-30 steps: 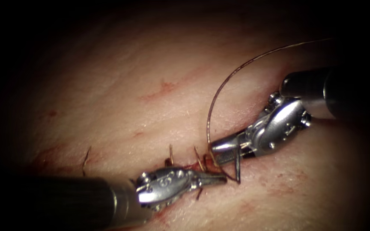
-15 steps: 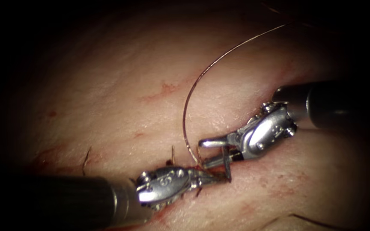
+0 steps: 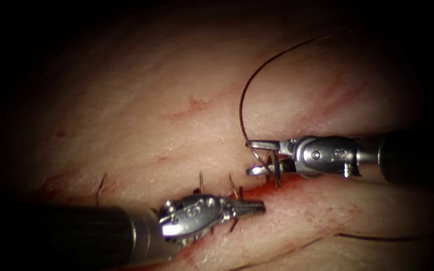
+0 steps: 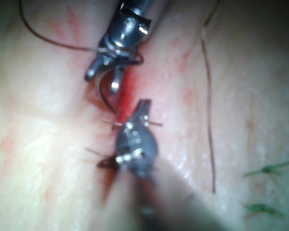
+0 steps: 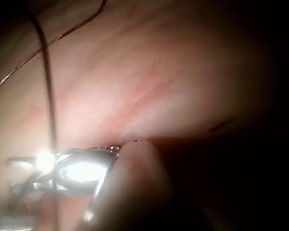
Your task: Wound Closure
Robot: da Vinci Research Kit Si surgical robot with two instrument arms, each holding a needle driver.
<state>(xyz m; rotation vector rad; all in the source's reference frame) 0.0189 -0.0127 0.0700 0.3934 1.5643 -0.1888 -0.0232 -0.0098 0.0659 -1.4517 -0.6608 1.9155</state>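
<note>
R pincer point(image 3: 250, 158) stood wide, jaws apart. Needle point(image 3: 276, 173) sat crosswise between them, back by the hinge, so loosely cradled, not clamped as far as I could see. In the left wrist view the needle point(image 4: 104, 96) curved from those jaws down toward the cut point(image 3: 277, 189). Couldn't tell if its tip touched tissue point(image 3: 141, 115); it didn't look buried.

L pincer point(image 3: 259, 207) was closed, nothing visible in it, lying along the cut's left part w/ its tip just short of the red fluid point(image 3: 264, 193).

Risk, my read: w/ the jaws apart the needle could roll or drop into the wet cut, and then the grip angle would be gone. Thread point(image 3: 242, 108) ran right at the R upper jaw and arced up and away. It might snag on a jaw, or get pinched and fray if the jaws closed on it.

Around: short cut ends point(image 3: 201, 180) stood up beside the L tool, in the way of any regrasp there. A slack strand point(image 3: 377, 237) lay over the tissue lower right, well apart. The two tips were near each other, so there was little room.
</note>
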